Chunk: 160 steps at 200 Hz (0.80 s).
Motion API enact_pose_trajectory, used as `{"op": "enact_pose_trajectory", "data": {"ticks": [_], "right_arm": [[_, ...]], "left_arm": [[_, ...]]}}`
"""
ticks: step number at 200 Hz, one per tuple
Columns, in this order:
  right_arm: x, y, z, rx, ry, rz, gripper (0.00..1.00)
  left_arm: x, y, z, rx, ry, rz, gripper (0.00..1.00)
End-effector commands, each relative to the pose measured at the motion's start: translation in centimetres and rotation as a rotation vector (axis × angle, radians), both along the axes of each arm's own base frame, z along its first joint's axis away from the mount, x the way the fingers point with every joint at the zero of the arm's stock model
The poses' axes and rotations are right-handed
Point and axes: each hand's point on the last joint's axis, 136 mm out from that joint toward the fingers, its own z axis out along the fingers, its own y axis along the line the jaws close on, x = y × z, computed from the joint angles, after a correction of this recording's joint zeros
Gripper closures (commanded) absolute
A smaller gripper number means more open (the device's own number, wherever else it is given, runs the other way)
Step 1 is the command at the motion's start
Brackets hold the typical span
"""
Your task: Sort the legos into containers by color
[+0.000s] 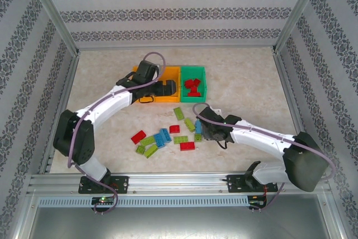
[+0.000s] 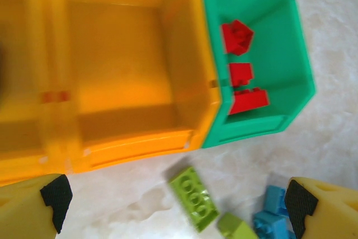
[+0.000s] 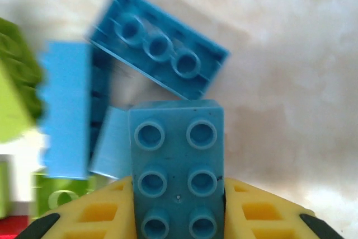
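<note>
**Sorting cell, mid-task.** At the near edge an aluminium rail (image 1: 179, 182) carries both arm bases. Just past it, the right gripper (image 3: 178, 187) is clenched on a blue brick (image 3: 178, 155), studs up. Its yellow fingers (image 3: 95, 214) press against the brick's two long sides.

Other pieces crowd that brick. A second blue piece (image 3: 159, 54) lies tilted just beyond it, and a paler blue one (image 3: 67, 110) stands on its side to the left. A lime green piece (image 3: 14, 99) sits at the frame's left edge.

The loose legos (image 1: 163, 136), in red, blue and green, are scattered mid-table between the two arms. To the right of the right arm, bare tabletop (image 1: 251, 76) runs to the side wall.

Farther back, the left arm arches in from the left. The left gripper (image 2: 177, 205) hangs with its jaws spread wide and nothing between them, just short of the front lip of the orange bin (image 2: 134, 144). A green brick (image 2: 193, 198) lies on the table below it, near that lip.

The green bin (image 2: 291, 43) touches the orange bin's right side and holds four red bricks (image 2: 248, 101). A second orange bin (image 1: 135, 70) adjoins on the left, mostly hidden by the left arm.

Beyond the bins, the pale marbled surface lies open to the back wall (image 1: 179, 15). The walls are papered in bands of dark pattern, with metal posts (image 1: 53, 12) at the corners.
</note>
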Motion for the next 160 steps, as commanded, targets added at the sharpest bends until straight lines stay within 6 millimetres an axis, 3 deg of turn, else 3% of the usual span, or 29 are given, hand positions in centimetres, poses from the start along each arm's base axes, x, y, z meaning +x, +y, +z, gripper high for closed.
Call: {"op": "enact_pose_trajectory", "data": {"ticks": [1,37,70,108,160], "right_arm": [[2.6,2.7,4.8,0.095,-0.147,0.063,0.76],[6.7,9.2,10.9,0.257,-0.262,0.203,0.76],[11.3,16.4,13.4,0.385,-0.237,0.310,0.76],[16.4,22.5,13.2,0.502,-0.171,0.347,0.76],[21.6,26.3,11.8,0.628,-0.112,0.317,0.74]], "left_arm": [[-1.1,3.6,0.3,0.076,-0.034,0.066,0.01],[-4.2,8.3,-1.2,0.160,-0.020,0.170,0.01],[-7.0,10.9,-3.3,0.236,0.042,0.194,0.01],[-10.0,12.8,-6.2,0.318,0.143,0.208,0.01],[-12.8,12.4,-8.4,0.263,0.192,0.169,0.01]]}}
